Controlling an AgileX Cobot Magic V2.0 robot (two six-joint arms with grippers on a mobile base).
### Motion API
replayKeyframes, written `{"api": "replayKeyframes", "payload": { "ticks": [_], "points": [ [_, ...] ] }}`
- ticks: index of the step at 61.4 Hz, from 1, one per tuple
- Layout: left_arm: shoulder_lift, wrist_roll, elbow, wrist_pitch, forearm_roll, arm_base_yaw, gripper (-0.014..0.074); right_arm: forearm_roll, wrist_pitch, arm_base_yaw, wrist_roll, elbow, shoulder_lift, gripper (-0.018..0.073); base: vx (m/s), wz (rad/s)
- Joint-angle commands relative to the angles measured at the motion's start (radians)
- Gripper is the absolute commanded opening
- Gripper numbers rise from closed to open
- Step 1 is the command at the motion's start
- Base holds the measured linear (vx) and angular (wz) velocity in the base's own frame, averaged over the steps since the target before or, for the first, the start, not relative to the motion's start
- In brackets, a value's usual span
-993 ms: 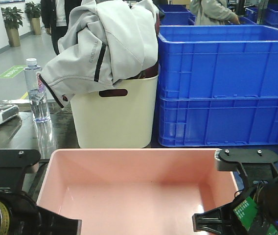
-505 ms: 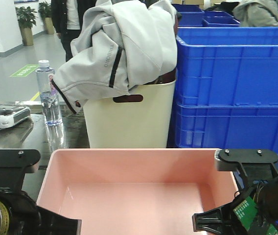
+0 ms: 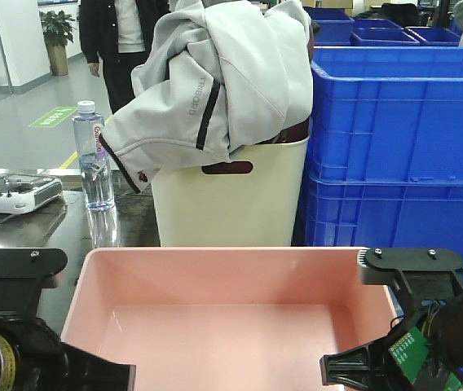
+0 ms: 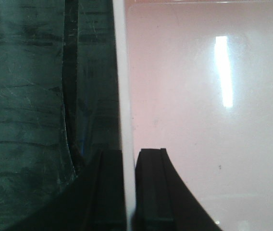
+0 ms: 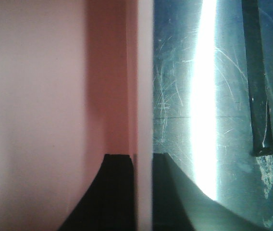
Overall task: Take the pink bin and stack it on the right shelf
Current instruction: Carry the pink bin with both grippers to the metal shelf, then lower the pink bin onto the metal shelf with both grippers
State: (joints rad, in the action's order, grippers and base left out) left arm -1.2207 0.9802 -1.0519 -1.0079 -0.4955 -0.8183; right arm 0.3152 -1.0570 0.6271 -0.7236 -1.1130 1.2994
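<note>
The pink bin (image 3: 231, 281) fills the lower front view, held level between both arms. My left gripper (image 4: 129, 155) is shut on the bin's left wall, one finger inside and one outside the white rim (image 4: 120, 72). My right gripper (image 5: 143, 156) is shut on the right wall in the same way. The bin's empty floor shows in the left wrist view (image 4: 199, 96) and the right wrist view (image 5: 40, 96). A shiny scratched steel top with black tape lines (image 5: 257, 96), the right shelf, lies below the bin's sides. I cannot tell whether the bin touches it.
Behind the bin stands a cream bin with a handle slot (image 3: 227, 204), with a grey jacket (image 3: 223, 81) draped over it. Stacked blue crates (image 3: 403, 147) are at the right. A water bottle (image 3: 95, 159) and a white controller (image 3: 11, 193) are at the left. A person (image 3: 121, 32) stands at the back.
The cream bin, jacket, bottle and crates have slid to the right in the front view. The pink bin and both grippers keep the same place in the frame.
</note>
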Motion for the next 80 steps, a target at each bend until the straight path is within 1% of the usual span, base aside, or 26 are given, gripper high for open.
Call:
{"api": "replayKeyframes", "payload": {
  "ticks": [1,8,22,25,28,30,34,39,43,49,51,56,60,61,63,66,69,73,76,80],
  "points": [
    [0.029,0.012,-0.029,0.062,-0.039,-0.008,0.0074,0.046,0.054,0.001,0.008,-0.03,-0.028,0.0074,0.0,0.0],
    [0.026,0.012,-0.029,0.062,-0.046,-0.008,0.0074,0.045,0.053,0.001,0.018,-0.03,-0.028,0.0074,0.0,0.0],
    [0.023,0.007,-0.029,0.069,-0.135,-0.008,0.0074,0.041,0.046,0.001,0.019,-0.03,-0.028,0.0074,0.0,0.0],
    [0.023,-0.03,-0.03,0.077,-0.141,-0.007,0.0076,0.043,0.051,0.001,0.027,-0.031,-0.026,0.0078,0.0,0.0],
    [0.017,-0.087,-0.035,0.091,-0.133,0.002,0.0078,0.046,0.055,-0.005,0.04,-0.035,-0.019,0.0085,0.0,0.0],
    [0.009,-0.116,-0.044,0.096,-0.118,0.015,0.008,0.037,0.057,-0.019,0.049,-0.044,-0.013,0.009,0.0,0.0],
    [-0.02,-0.179,-0.081,0.097,-0.074,0.044,0.009,-0.001,0.057,-0.069,0.091,-0.07,0.012,0.0104,0.0,0.0],
    [-0.074,-0.258,-0.141,0.096,-0.019,0.093,0.0112,-0.076,0.057,-0.149,0.176,-0.113,0.06,0.013,0.0,0.0],
    [-0.114,-0.329,-0.18,0.096,0.026,0.118,0.0129,-0.138,0.046,-0.204,0.242,-0.145,0.103,0.0147,0.0,0.0],
    [-0.178,-0.408,-0.232,0.095,0.084,0.169,0.016,-0.177,0.048,-0.256,0.313,-0.181,0.164,0.0186,0.0,0.0],
    [-0.2,-0.437,-0.249,0.094,0.118,0.187,0.0176,-0.184,0.046,-0.269,0.333,-0.191,0.185,0.0208,0.0,0.0],
    [-0.241,-0.493,-0.266,0.095,0.177,0.22,0.0221,-0.182,0.051,-0.28,0.357,-0.204,0.22,0.0274,0.0,0.0],
    [-0.267,-0.549,-0.278,0.103,0.242,0.239,0.0285,-0.168,0.056,-0.279,0.367,-0.21,0.239,0.0344,0.0,0.0],
    [-0.271,-0.555,-0.28,0.103,0.247,0.241,0.0292,-0.165,0.059,-0.279,0.367,-0.21,0.241,0.0361,0.0,0.0],
    [-0.278,-0.582,-0.28,0.107,0.287,0.248,0.033,-0.164,0.07,-0.279,0.367,-0.21,0.242,0.0396,0.0,0.0],
    [-0.281,-0.615,-0.28,0.109,0.325,0.255,0.0386,-0.165,0.079,-0.279,0.367,-0.21,0.241,0.0456,0.0,0.0],
    [-0.275,-0.639,-0.28,0.109,0.349,0.255,0.0441,-0.175,0.084,-0.279,0.368,-0.21,0.228,0.051,0.0,0.0],
    [-0.25,-0.646,-0.28,0.111,0.36,0.255,0.0502,-0.181,0.087,-0.279,0.376,-0.209,0.193,0.0568,0.0,0.0],
    [-0.223,-0.647,-0.28,0.108,0.363,0.25,0.0526,-0.187,0.092,-0.275,0.392,-0.206,0.16,0.0589,0.0,0.0],
    [-0.16,-0.682,-0.276,0.101,0.367,0.25,0.0542,-0.184,0.124,-0.258,0.422,-0.182,0.08,0.0601,0.0,0.0]
  ]
}}
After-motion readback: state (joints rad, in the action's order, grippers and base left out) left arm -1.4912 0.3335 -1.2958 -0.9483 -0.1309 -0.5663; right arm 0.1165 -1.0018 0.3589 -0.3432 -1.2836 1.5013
